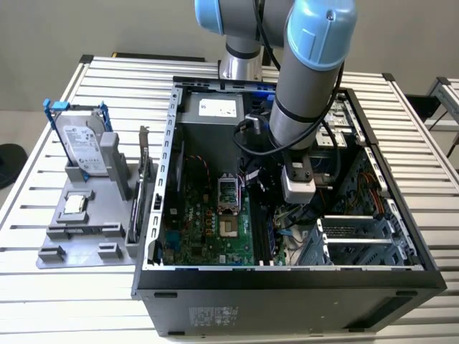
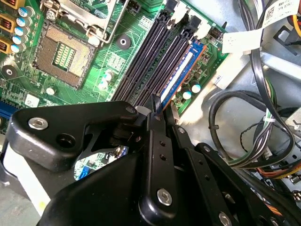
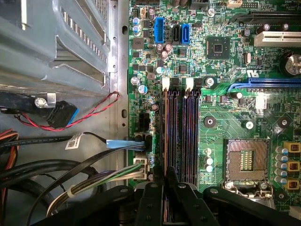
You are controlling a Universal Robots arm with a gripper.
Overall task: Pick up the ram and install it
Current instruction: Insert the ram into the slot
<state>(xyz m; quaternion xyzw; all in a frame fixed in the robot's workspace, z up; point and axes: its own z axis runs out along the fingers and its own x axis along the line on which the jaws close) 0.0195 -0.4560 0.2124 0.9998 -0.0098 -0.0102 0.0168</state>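
- I see the arm (image 1: 305,86) reaching down into the open computer case (image 1: 287,287), with the gripper low over the motherboard (image 1: 208,229), beside the memory slots
- In the second wrist view the gripper (image 2: 162,110) has its two fingertips drawn close together, pinching the near end of the ram (image 2: 181,75)
- The ram is a slim strip with a blue edge and a pale label; it stands on edge in the outermost memory slot, the one nearest the bundle of cables (image 2: 263,136), and it runs parallel to the empty dark slots (image 2: 153,56) beside it
- In the first wrist view the gripper (image 3: 165,176) straddles the near end of the same row of slots (image 3: 181,136), fingers nearly closed with only a thin gap between them
- I cannot tell whether the ram is fully seated in its slot
- The processor socket (image 2: 63,54) sits open just beyond the slots
- On the table at the exterior view's left, a grey parts holder (image 1: 90,229) carries a silver hard drive in a blue frame (image 1: 79,140), well apart from the gripper
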